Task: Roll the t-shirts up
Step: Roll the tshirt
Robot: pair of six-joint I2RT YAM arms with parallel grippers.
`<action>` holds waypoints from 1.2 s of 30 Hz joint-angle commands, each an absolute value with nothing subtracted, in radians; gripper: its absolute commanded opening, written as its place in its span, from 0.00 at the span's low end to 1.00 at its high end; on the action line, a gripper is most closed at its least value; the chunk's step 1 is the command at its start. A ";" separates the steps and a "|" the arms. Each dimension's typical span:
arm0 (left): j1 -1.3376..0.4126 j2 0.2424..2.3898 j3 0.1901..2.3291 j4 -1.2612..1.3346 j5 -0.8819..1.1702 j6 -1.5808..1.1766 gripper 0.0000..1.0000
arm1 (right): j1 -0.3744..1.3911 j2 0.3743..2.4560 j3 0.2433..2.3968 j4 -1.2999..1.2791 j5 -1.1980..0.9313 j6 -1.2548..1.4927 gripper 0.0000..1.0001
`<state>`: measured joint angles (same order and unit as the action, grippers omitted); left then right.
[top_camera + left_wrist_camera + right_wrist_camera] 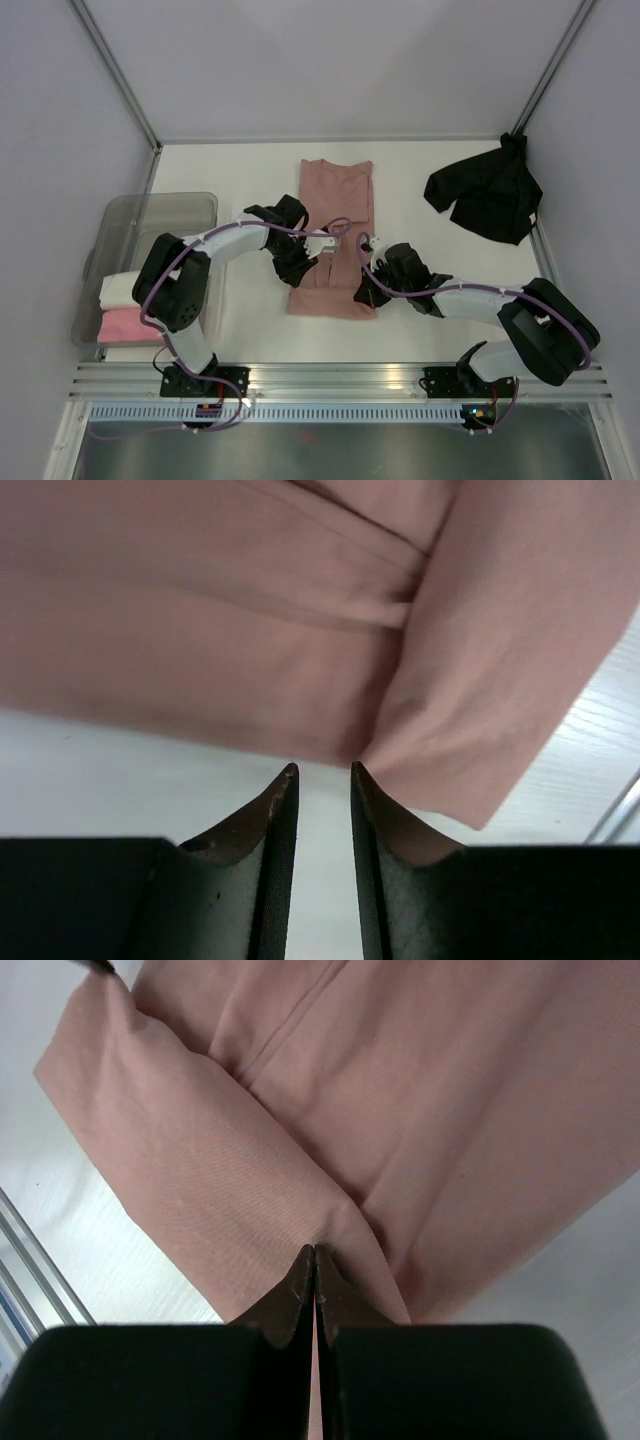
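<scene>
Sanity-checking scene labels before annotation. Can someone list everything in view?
salmon-pink t-shirt: 1, dusty pink, folded into a long strip, centre of the table
black t-shirt: 1, black, crumpled, far right corner
cream roll: 1, cream, inside the bin, near end
bright-pink roll: 1, pink, inside the bin, beside the cream roll on its near side
bin: 1, translucent grey, left edge of the table
table: 1, white, under everything
left end effector: 1, dark fingers, slightly open at the salmon-pink t-shirt's left edge, nothing between them
right end effector: 1, dark fingers, shut on the salmon-pink t-shirt's near right edge
</scene>
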<state>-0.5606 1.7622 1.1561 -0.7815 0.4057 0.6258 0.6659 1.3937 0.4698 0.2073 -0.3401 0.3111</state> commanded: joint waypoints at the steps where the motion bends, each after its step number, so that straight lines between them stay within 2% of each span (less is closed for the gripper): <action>1: -0.558 1.675 1.140 -0.692 0.223 0.646 0.33 | 0.670 1.416 0.480 0.232 -0.319 0.319 0.00; 7: -0.567 1.524 1.098 -0.661 0.225 0.681 0.34 | 0.670 1.427 0.482 0.210 -0.318 0.319 0.00; 11: -0.684 1.347 1.007 -0.614 0.253 0.773 0.48 | 0.669 1.401 0.472 0.238 -0.322 0.336 0.00; 15: -0.856 1.165 0.710 -0.404 0.181 0.894 0.57 | 0.669 1.391 0.475 0.245 -0.318 0.330 0.00; 17: -0.903 1.125 0.643 -0.348 0.183 0.934 0.64 | 0.669 1.396 0.477 0.248 -0.319 0.331 0.00; 23: -0.965 1.219 0.563 -0.238 0.034 0.937 0.65 | 0.670 1.396 0.482 0.245 -0.321 0.321 0.00; 27: -0.969 1.279 0.555 -0.204 0.021 0.933 0.65 | 0.670 1.399 0.488 0.241 -0.322 0.311 0.00; 30: -0.969 1.310 0.558 -0.192 0.005 0.919 0.63 | 0.670 1.393 0.488 0.244 -0.325 0.308 0.00; 33: -0.971 1.319 0.552 -0.180 -0.024 0.914 0.53 | 0.670 1.381 0.489 0.233 -0.337 0.290 0.01; 35: -0.971 1.333 0.548 -0.172 -0.041 0.908 0.38 | 0.669 1.361 0.500 0.216 -0.341 0.259 0.03; 36: -0.971 1.339 0.549 -0.170 -0.046 0.905 0.23 | 0.670 1.353 0.505 0.190 -0.345 0.246 0.04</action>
